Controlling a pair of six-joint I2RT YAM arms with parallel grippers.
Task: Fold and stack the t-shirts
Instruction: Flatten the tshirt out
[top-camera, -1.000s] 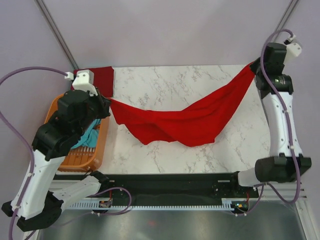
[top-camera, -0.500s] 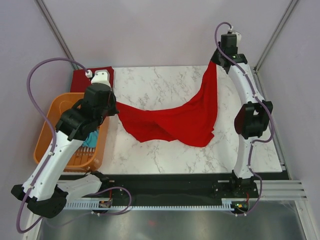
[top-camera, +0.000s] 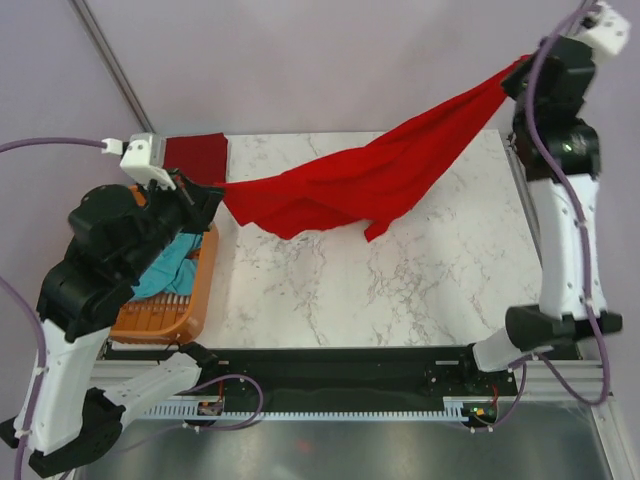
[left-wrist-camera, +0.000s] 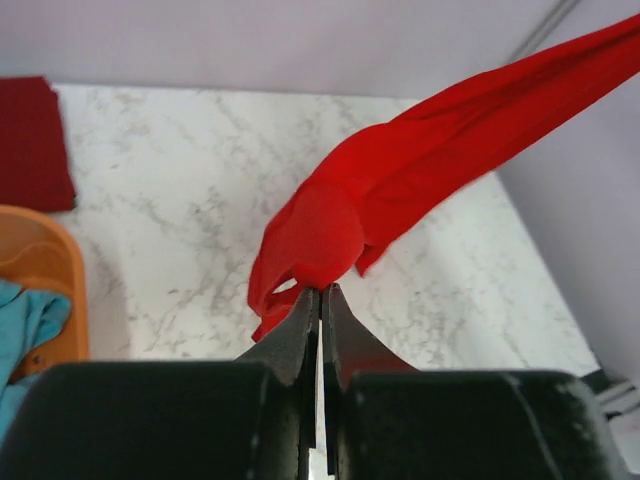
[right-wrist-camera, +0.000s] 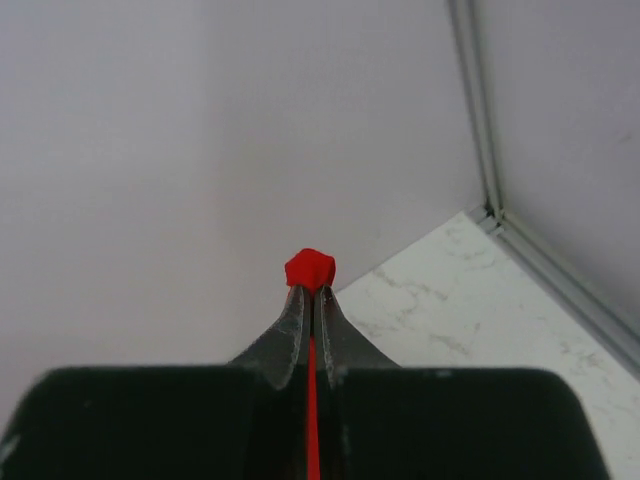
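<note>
Red shirt (top-camera: 350, 185) strung betw. both hands over desk (top-camera: 400, 290): L hand (top-camera: 214, 193), mid-left, clamped tight on one end; R hand (top-camera: 517, 75), upper right, pinching the other. Maroon shirt (top-camera: 196, 155) flat at desk's upper-left corner; teal shirt (top-camera: 172, 268) in basket (top-camera: 200, 295), left.

The red t-shirt (top-camera: 350, 185) is matt cloth; table (top-camera: 400, 290) smooth, marbled.

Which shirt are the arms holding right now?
The bright red shirt: left and right jaws are each shut on one end of it. The maroon shirt lies alone at far left; the teal shirt sits in the basket.
</note>
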